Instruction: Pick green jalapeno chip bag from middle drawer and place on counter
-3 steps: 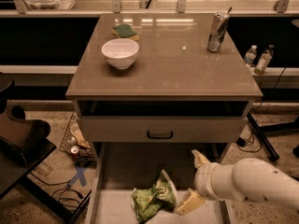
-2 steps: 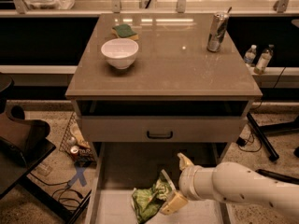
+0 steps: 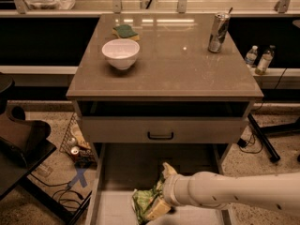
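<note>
Green jalapeno chip bag [image 3: 144, 201] lies left of centre in the middle drawer [image 3: 112, 205]; my claw [image 3: 162, 190] straddles its right edge, spread wide, with open floor beyond.

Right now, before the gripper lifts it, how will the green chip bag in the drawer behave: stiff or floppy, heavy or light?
Probably floppy: the green jalapeno chip bag looks crumpled, so it may fold inside the open gripper over the middle drawer. Likely light for its size, as a snack bag. Its shiny foil may slip.
</note>
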Action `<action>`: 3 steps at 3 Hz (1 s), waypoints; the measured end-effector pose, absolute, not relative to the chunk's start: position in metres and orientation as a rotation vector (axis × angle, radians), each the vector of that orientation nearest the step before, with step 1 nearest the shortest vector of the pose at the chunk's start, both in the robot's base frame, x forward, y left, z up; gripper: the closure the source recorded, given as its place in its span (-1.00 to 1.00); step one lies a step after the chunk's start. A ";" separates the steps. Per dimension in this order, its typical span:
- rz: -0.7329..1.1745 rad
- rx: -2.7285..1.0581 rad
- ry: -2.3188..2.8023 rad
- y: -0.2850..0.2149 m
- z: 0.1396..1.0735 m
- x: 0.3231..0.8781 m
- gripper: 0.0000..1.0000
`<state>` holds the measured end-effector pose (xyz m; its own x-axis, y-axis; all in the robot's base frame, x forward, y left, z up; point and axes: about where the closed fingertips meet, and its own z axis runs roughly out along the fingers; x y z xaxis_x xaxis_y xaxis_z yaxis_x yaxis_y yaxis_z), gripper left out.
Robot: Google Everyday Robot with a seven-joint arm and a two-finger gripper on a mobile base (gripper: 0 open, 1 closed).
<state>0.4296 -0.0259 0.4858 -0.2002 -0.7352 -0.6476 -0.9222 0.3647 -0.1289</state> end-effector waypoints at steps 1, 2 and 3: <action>0.371 -1.485 2.013 -0.012 0.445 0.431 -1.00; 0.365 -1.541 2.032 -0.003 0.407 0.432 -0.71; 0.371 -1.554 2.033 0.000 0.402 0.431 -0.24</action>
